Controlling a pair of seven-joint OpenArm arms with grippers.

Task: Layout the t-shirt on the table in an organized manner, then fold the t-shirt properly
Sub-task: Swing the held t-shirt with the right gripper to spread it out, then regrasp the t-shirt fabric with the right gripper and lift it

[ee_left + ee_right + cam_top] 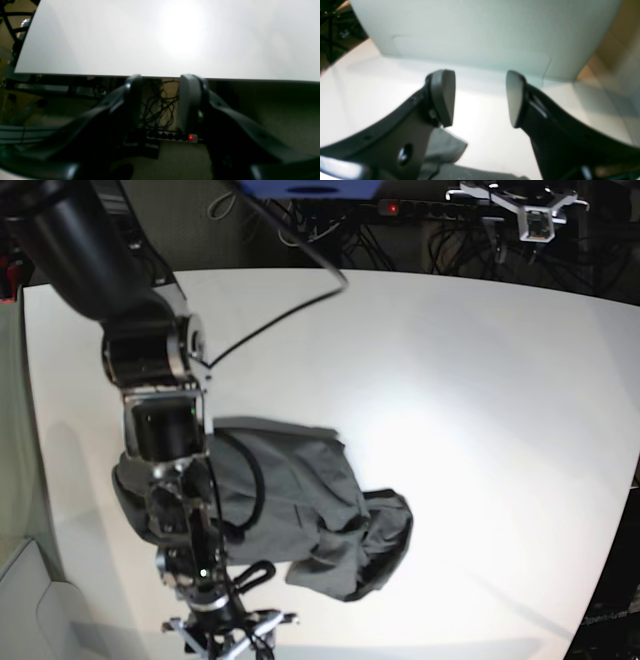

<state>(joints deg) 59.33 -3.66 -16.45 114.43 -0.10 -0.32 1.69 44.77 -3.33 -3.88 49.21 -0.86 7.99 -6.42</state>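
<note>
I see the t-shirt lying crumpled in a loose heap on the near-left part of the table in the base view, bunched into folds with a rounded lump at its right end. My right gripper hangs past the shirt's near edge, low at the bottom of the base view, with its arm crossing above the cloth. From the right wrist view its jaws stand spread apart with nothing between them; a corner of grey cloth shows just below and behind the left finger, apart from the pads, so the shirt lies beside the gripper and not in it. Bare white tabletop fills the gap between the fingers. My left gripper is well away from the shirt, out past the table's edge; its jaws stand partly apart and hold nothing, and between them I see a tangle of black cables and a power strip with a red light on the floor.
</note>
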